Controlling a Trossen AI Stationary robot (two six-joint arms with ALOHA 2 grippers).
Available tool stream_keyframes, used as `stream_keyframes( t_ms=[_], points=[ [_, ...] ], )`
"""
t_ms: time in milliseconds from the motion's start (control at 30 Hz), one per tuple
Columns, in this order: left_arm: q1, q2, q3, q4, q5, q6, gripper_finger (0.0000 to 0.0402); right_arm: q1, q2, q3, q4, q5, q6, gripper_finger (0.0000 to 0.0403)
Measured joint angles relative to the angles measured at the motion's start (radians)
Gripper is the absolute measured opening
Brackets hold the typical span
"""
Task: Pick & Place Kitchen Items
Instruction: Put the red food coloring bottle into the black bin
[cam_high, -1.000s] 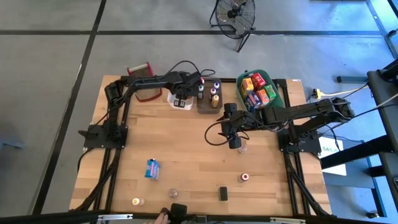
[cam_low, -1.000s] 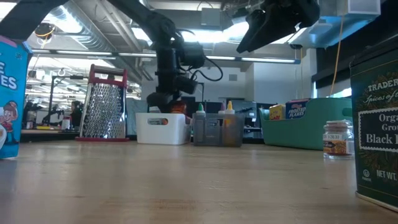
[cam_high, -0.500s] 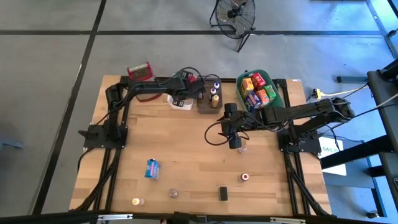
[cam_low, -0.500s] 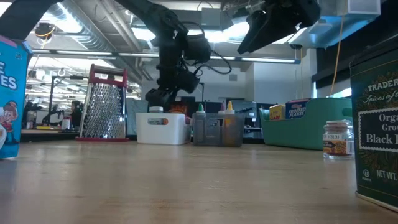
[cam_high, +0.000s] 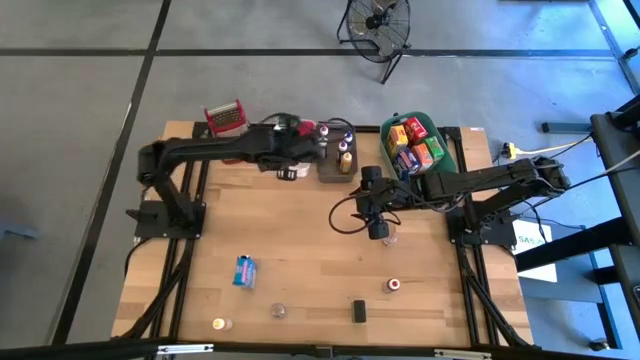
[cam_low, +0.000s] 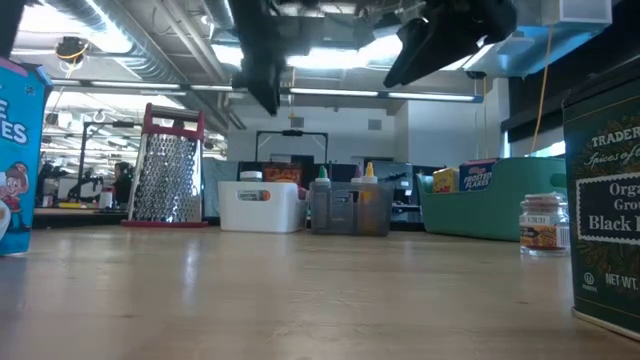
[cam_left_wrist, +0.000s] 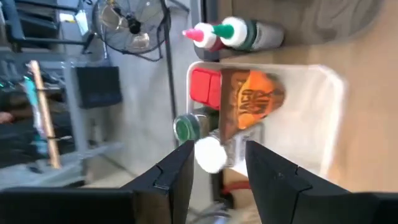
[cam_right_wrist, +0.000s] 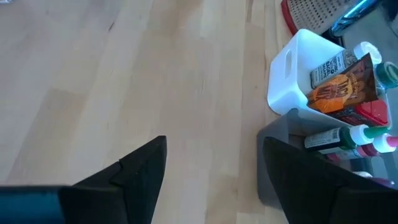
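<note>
My left gripper (cam_high: 296, 153) hangs open and empty high above the white bin (cam_high: 291, 173); its wrist view (cam_left_wrist: 217, 180) looks down into that bin (cam_left_wrist: 323, 112). In the bin lie an orange pouch (cam_left_wrist: 252, 102), a red box (cam_left_wrist: 205, 87), a green-capped jar (cam_left_wrist: 185, 127) and a white-capped jar (cam_left_wrist: 208, 154). My right gripper (cam_high: 378, 226) is open and empty above the table's middle, beside a small jar (cam_high: 390, 238) that stands on the wood. It does not show in its wrist view (cam_right_wrist: 211, 180).
A grey caddy (cam_high: 337, 158) with squeeze bottles and a green bin (cam_high: 420, 140) of boxes stand at the far edge, with a red-rimmed grater (cam_high: 226, 115) at the far left. A blue box (cam_high: 244, 270), a black can (cam_high: 359, 310) and small jars (cam_high: 393, 285) stand nearer.
My left gripper has risen from just over the white bin to well above it. The goods in the bin stay put. My right arm has kept still.
</note>
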Motion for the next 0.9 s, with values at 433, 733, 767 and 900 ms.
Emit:
stream_keyframes(
  t_ms=[433,733,767,900],
  points=[
    [-0.146,-0.341,-0.066,-0.123,0.385,-0.49,0.0139,0.104,0.0,0.0,0.061,-0.152,-0.234,0.027],
    [-0.31,-0.488,-0.281,-0.091,0.367,-0.726,0.0139,0.182,0.0,0.0,-0.088,-0.191,-0.451,0.027],
    [-0.329,-0.497,-0.303,-0.086,0.356,-0.755,0.0139,0.186,0.0,0.0,-0.113,-0.206,-0.489,0.027],
    [-0.412,-0.523,-0.358,-0.083,0.288,-0.856,0.0139,0.2,0.0,0.001,-0.13,-0.223,-0.576,0.027]
  ],
)
